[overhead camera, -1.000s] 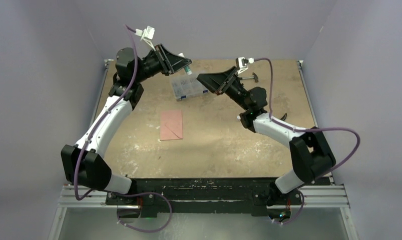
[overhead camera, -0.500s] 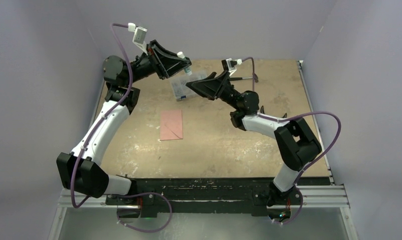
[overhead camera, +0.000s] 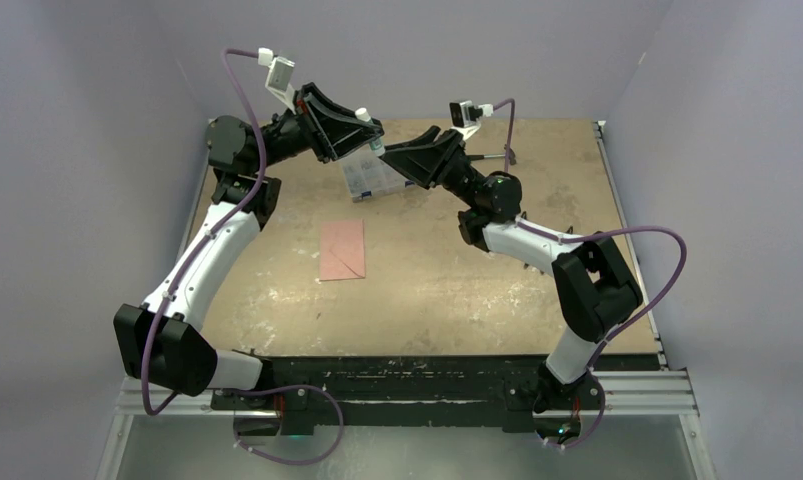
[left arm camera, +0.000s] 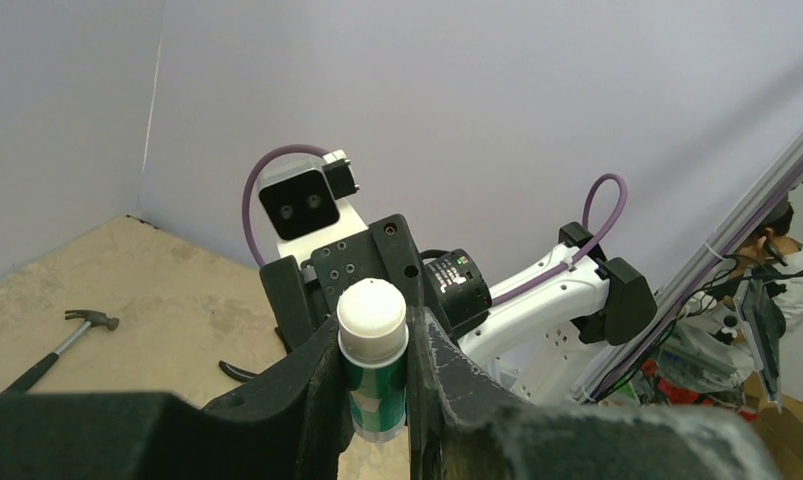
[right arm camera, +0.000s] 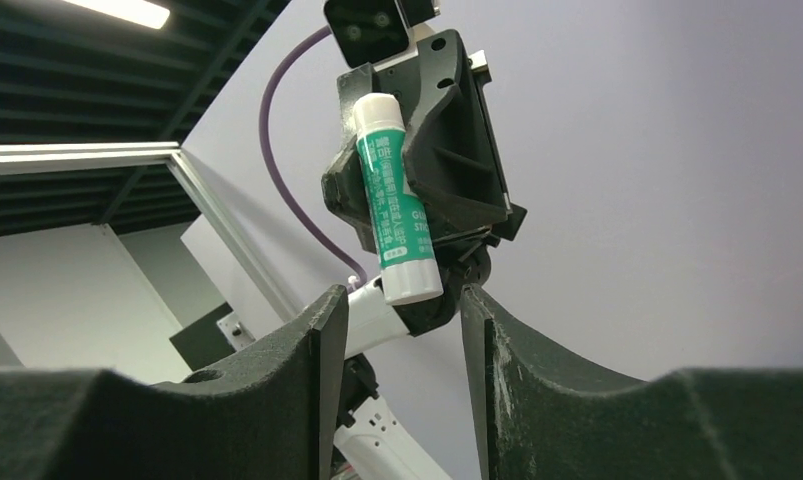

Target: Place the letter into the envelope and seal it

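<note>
**Glue stick meets second gripper in mid-air**

Top view: the left gripper [overhead camera: 369, 134] clamps the glue stick [overhead camera: 368, 128]. The envelope [overhead camera: 342, 250] lies flat on the table [overhead camera: 457, 290], well apart, at seven o'clock from the right gripper [overhead camera: 389, 157]. I can't spot the letter.

Left wrist: the stick's white end points to twelve.

Right wrist: half-open jaws straddle the other end without touching. Best to centre first, then squeeze and pull straight.
</note>
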### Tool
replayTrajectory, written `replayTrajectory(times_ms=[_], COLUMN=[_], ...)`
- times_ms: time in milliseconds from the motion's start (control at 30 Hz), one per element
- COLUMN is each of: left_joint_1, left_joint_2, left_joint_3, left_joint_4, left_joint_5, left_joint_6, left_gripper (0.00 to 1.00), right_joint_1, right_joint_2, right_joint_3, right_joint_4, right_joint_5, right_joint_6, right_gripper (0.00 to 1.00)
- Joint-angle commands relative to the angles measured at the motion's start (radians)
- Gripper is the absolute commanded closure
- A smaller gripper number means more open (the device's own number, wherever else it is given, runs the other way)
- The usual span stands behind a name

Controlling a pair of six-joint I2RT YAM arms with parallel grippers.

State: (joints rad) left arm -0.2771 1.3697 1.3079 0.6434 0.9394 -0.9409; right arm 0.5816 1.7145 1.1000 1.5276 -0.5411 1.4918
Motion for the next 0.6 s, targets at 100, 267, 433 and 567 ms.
replayTrajectory(times_ms=[100, 267, 433, 567], left_joint_1=[-0.005, -0.005, -0.005, -0.005], left_joint_2=[-0.014, -0.014, -0.019, -0.023], left_joint_3=[-0.016, -0.028, -0.021, 0.037], left_joint_4=[0.072, 0.093, 0.016, -0.281], left_joint_5=[0.007, -0.012, -0.088, -0.258], left_joint_6=[-0.033, -0.056, -0.030, 0.074], left_gripper=[1.00, 1.00, 1.00, 1.00], right_joint_1=[-0.003, -0.002, 0.002, 0.003], right_joint_2=[0.012, 0.018, -0.010, -0.054], right_joint_3=[0.060, 0.082, 0.091, 0.091], right_joint_4=[0.086, 0.077, -0.006, -0.166], right_joint_5=[0.001, -0.030, -0.060, -0.069], right_joint_6=[-0.026, -0.031, -0.101, -0.223], right_gripper=[0.57, 0.71, 0.81, 0.94])
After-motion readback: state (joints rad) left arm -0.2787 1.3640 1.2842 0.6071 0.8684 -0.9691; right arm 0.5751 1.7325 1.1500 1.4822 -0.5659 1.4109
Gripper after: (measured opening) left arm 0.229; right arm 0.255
